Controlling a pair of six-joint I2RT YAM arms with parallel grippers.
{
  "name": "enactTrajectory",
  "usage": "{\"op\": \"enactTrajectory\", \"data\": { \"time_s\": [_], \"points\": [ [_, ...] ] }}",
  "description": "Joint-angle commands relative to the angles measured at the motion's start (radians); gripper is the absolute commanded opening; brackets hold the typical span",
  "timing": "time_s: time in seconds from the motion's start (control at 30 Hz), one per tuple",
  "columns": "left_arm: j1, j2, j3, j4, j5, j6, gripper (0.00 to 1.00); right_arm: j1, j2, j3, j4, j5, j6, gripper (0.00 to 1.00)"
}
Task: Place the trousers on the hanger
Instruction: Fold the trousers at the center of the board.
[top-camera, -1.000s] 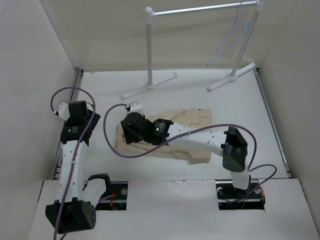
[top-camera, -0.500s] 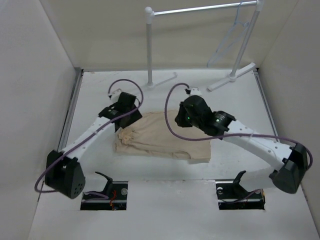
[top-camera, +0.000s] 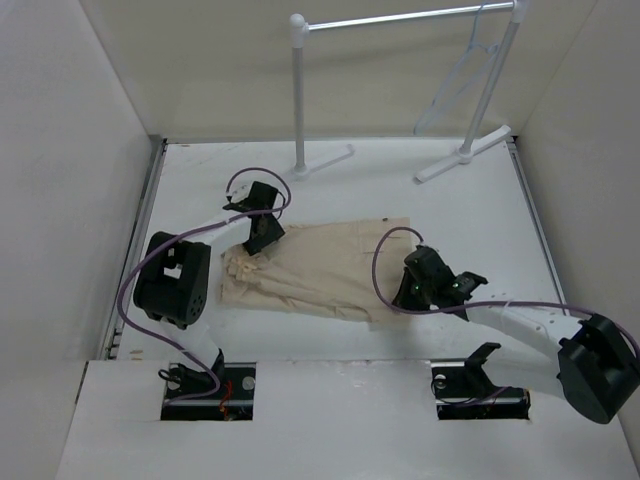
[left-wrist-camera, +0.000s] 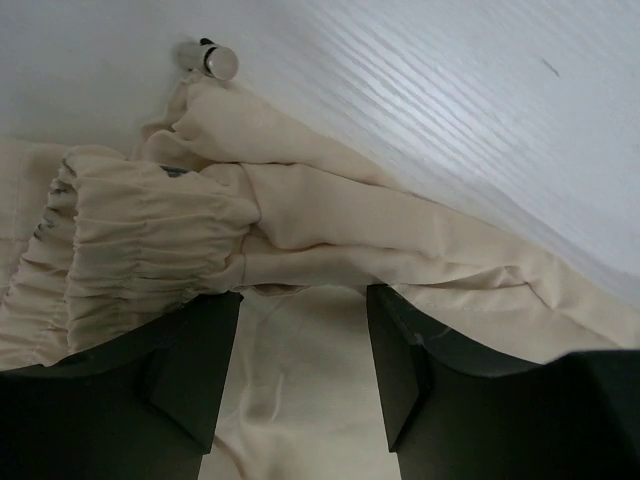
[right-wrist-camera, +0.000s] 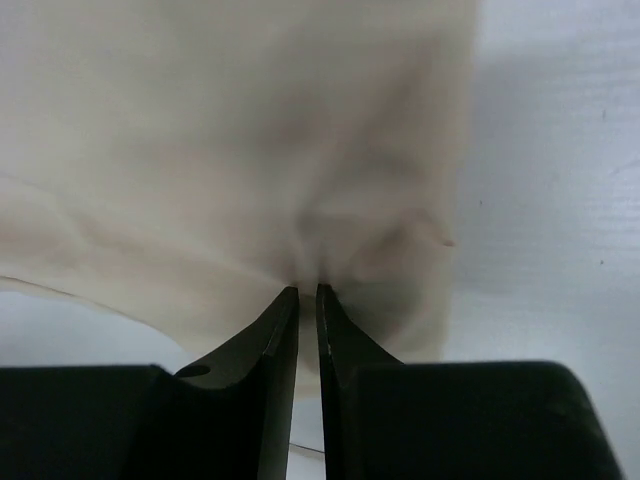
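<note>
Right wrist: right end effector (right-wrist-camera: 307, 290) is shut above the trousers (right-wrist-camera: 250, 150) edge

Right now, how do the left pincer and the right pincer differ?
The left pincer stands open, while the right pincer is shut and empty above the trousers. The left pincer is at their gathered, elastic end, while the right pincer is at the smoother opposite end. Both are down low at the cloth.

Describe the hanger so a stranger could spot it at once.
At the far end of the table stands a white rack with a metal bar. The hanger hangs from the bar's right end, beside the right post. It is a thin, pale triangle, far slimmer than the thick posts.
</note>
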Motion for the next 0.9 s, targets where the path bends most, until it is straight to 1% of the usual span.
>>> {"op": "enactTrajectory", "data": {
  "time_s": [0.0, 0.1, 0.2, 0.27, 0.33, 0.4, 0.43, 0.47, 0.53, 0.6, 0.7, 0.8, 0.87],
  "points": [
    [0.048, -0.031, -0.032, 0.045, -0.055, 0.038, 0.52, 0.009, -0.034, -0.043, 0.054, -0.032, 0.088, 0.19],
    [0.085, -0.049, -0.062, 0.043, -0.066, 0.077, 0.52, 0.047, -0.005, -0.037, 0.051, -0.043, 0.099, 0.20],
    [0.108, -0.120, -0.079, 0.028, -0.042, 0.112, 0.52, 0.084, -0.005, 0.029, 0.022, -0.034, 0.088, 0.26],
    [0.102, -0.195, -0.072, 0.013, -0.022, 0.133, 0.53, 0.090, -0.011, 0.078, -0.021, -0.023, 0.076, 0.28],
    [0.079, -0.273, -0.051, -0.030, -0.008, 0.138, 0.53, 0.090, -0.028, 0.135, -0.058, -0.011, 0.052, 0.33],
    [0.040, -0.342, -0.042, -0.065, -0.012, 0.138, 0.53, 0.090, -0.040, 0.179, -0.063, -0.011, 0.030, 0.39],
    [0.020, -0.370, -0.049, -0.076, -0.017, 0.134, 0.52, 0.086, -0.036, 0.196, -0.052, -0.015, 0.016, 0.40],
    [0.006, -0.394, -0.066, -0.085, -0.020, 0.126, 0.50, 0.074, -0.020, 0.213, -0.032, -0.017, -0.001, 0.39],
    [-0.011, -0.436, -0.118, -0.101, -0.022, 0.095, 0.47, 0.008, 0.045, 0.277, 0.008, -0.038, -0.056, 0.26],
    [-0.010, -0.470, -0.198, -0.090, -0.017, 0.071, 0.43, -0.040, 0.120, 0.337, 0.052, -0.050, -0.096, 0.21],
    [0.034, -0.491, -0.314, -0.078, -0.005, 0.049, 0.39, -0.123, 0.265, 0.442, 0.127, -0.074, -0.136, 0.18],
    [0.091, -0.516, -0.400, -0.067, 0.001, 0.035, 0.38, -0.196, 0.419, 0.531, 0.184, -0.096, -0.142, 0.16],
    [0.119, -0.540, -0.450, -0.073, 0.009, 0.016, 0.38, -0.230, 0.519, 0.583, 0.191, -0.100, -0.134, 0.16]
  ]
}}
